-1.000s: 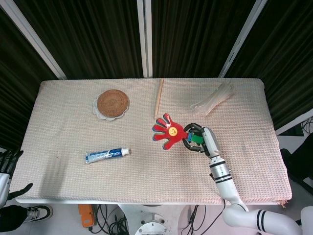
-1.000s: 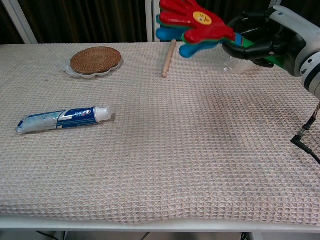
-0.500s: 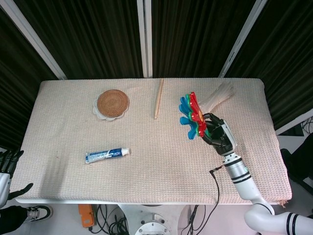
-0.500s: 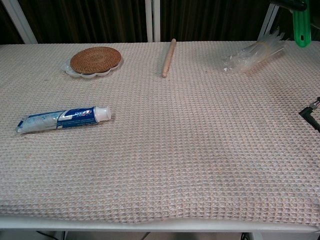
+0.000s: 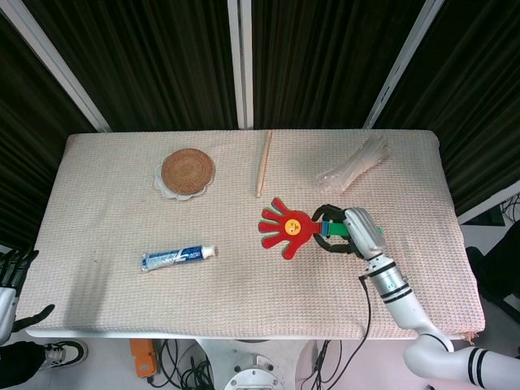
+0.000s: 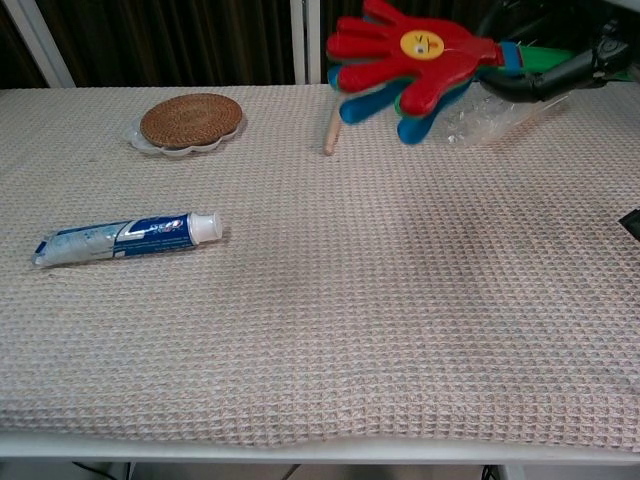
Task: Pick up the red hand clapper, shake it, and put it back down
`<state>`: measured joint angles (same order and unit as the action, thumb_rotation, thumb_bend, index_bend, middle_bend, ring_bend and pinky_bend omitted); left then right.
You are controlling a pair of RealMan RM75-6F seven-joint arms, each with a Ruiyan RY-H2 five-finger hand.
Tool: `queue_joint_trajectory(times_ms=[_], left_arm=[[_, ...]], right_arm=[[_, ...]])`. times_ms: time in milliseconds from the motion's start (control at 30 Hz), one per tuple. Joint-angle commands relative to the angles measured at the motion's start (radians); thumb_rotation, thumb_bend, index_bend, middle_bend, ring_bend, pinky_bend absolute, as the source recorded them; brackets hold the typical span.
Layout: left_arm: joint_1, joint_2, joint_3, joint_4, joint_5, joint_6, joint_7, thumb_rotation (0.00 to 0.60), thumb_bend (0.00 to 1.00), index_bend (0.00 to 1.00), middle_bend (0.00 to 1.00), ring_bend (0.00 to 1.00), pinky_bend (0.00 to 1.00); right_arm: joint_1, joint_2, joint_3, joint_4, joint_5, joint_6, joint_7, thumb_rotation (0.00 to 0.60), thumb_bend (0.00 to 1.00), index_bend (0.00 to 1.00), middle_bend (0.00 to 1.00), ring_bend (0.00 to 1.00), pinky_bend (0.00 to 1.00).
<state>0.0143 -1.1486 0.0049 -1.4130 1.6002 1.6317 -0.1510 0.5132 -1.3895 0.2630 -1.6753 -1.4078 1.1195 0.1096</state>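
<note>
Red hand clapper (image 5: 285, 227) aloft at centre-right, handle clenched in the right hand (image 5: 351, 232); best shaken with brisk, small wrist flicks.

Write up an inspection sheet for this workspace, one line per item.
Surface: table covered by a beige waffle-weave cloth.
Job's things: red hand clapper held above the cloth, palms pointing toward the table's middle.
Clutter: toothpaste tube lying flat; woven coaster on a scalloped white dish; wooden stick; clear plastic bundle at the far edge.
Hands: right hand grips the clapper's green handle; left hand off the table's near left corner, holding nothing.
Cables: black cable hanging from the right wrist.
Surroundings: dark curtains with pale frame bars behind; wires under the table.
</note>
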Motion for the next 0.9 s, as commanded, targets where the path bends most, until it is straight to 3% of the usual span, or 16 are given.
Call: queue_joint_trajectory(times_ms=[33, 167, 267, 433, 567, 800, 900], left_arm=[[0.0, 0.001, -0.001, -0.001, 0.0, 0.0, -0.001, 0.6, 0.1, 0.08, 0.02, 0.0, 0.03], [-0.001, 0.001, -0.001, -0.002, 0.0, -0.002, -0.001, 0.6, 0.1, 0.08, 0.02, 0.0, 0.03], [-0.002, 0.001, -0.001, -0.002, 0.0, -0.003, -0.001, 0.6, 0.1, 0.08, 0.02, 0.0, 0.03], [-0.001, 0.001, -0.001, -0.002, 0.002, 0.001, -0.002, 0.6, 0.1, 0.08, 0.02, 0.0, 0.03], [-0.001, 0.001, -0.001, -0.002, 0.002, 0.001, -0.001, 0.6, 0.1, 0.08, 0.02, 0.0, 0.03], [-0.003, 0.0, -0.001, -0.002, 0.002, -0.002, 0.0, 0.6, 0.1, 0.08, 0.02, 0.0, 0.03], [-0.004, 0.0, -0.002, -0.003, 0.002, -0.002, 0.001, 0.6, 0.1, 0.08, 0.02, 0.0, 0.03]], right_arm=[[0.028, -0.026, -0.024, 0.004, 0.119, -0.013, -0.542, 0.6, 0.48, 0.85, 0.88, 0.93, 1.0], [0.017, -0.013, 0.005, -0.026, 0.073, 0.025, -0.346, 0.6, 0.48, 0.85, 0.88, 0.93, 1.0], [0.003, -0.002, 0.023, -0.031, 0.005, 0.066, -0.096, 0.6, 0.48, 0.85, 0.89, 0.93, 1.0], [-0.039, 0.048, 0.07, -0.135, -0.013, 0.089, 0.571, 0.6, 0.47, 0.85, 0.9, 0.93, 1.0], [-0.063, 0.129, 0.102, -0.184, -0.014, 0.056, 1.008, 0.6, 0.47, 0.84, 0.9, 0.93, 1.0], [-0.077, 0.242, 0.108, -0.186, -0.064, 0.002, 1.501, 0.6, 0.47, 0.82, 0.9, 0.93, 1.0], [-0.067, 0.262, 0.091, -0.148, -0.105, -0.013, 1.631, 0.6, 0.48, 0.82, 0.9, 0.93, 1.0]])
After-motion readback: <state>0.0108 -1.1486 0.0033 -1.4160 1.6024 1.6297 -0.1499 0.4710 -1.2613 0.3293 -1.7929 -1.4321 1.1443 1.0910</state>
